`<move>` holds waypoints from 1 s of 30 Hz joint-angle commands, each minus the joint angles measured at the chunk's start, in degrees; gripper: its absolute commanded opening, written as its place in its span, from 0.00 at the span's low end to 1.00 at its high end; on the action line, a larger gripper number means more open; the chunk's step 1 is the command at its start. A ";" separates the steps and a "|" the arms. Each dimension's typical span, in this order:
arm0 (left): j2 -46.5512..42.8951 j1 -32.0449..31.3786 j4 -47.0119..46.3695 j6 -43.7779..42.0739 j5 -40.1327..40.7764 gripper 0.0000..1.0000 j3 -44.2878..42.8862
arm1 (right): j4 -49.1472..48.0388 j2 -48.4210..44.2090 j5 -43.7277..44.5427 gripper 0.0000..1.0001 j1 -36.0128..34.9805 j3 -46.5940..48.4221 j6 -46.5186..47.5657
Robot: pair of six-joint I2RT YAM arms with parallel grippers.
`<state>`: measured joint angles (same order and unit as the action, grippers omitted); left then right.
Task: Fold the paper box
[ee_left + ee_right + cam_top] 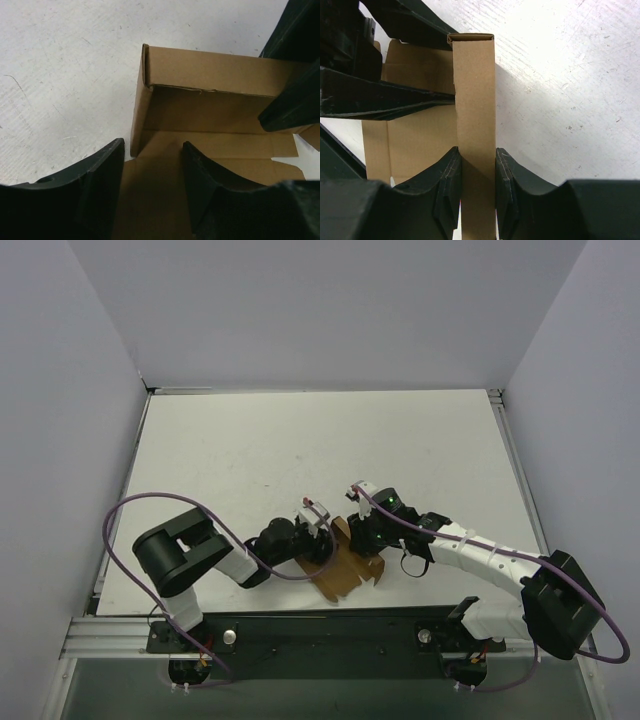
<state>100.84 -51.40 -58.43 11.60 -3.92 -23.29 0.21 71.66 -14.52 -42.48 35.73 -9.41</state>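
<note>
The paper box lay half-formed near the six o'clock edge of the desk, between the two arms. One long wall stood upright and the rest lay flat. The right claw was clenched on that upright wall, pads against both faces. The left claw sat released at the box's ten o'clock in the overhead view, its fingers straddling the flat panel by the wall's end and gripping nothing. The step in hand seemed to be raising the adjoining flap. To do it well, the right claw should probably keep the wall vertical while the left eases the flap up along its crease, slowly, so the folded-over wall does not spring open or the sheet slide.
</note>
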 commanded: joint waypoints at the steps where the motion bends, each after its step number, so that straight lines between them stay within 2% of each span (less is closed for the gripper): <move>1: -3.45 1.82 -3.09 0.18 -4.95 0.63 1.40 | 1.46 -0.29 -0.94 0.22 -0.50 -0.66 -0.26; 4: -4.42 2.96 -4.40 0.88 -5.66 0.63 2.28 | 1.64 -0.20 -1.12 0.22 -0.50 -0.66 -0.17; 14: -2.84 4.38 -7.65 2.55 -6.36 0.52 -0.26 | 1.55 -0.47 -1.30 0.22 -0.41 -0.66 0.01; 21: -1.26 4.46 -8.10 2.56 -5.66 0.52 -2.28 | 1.38 -0.64 -1.21 0.22 -0.41 -0.66 0.01; 27: -0.20 3.94 -7.31 0.98 -3.90 0.37 -2.64 | 1.46 -1.08 -1.03 0.22 -0.41 -0.83 -0.08; 28: -0.29 3.76 -6.70 0.63 -2.77 0.31 -2.64 | 1.46 -1.34 -1.03 0.22 -0.41 -0.83 0.00; 30: -0.64 3.15 -6.26 -0.78 -0.84 0.26 -2.73 | 1.29 -1.43 -1.03 0.22 -0.50 -1.01 -0.08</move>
<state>100.22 -47.37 -63.20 13.04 -8.40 -24.49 0.01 71.57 -15.05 -42.48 35.62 -9.43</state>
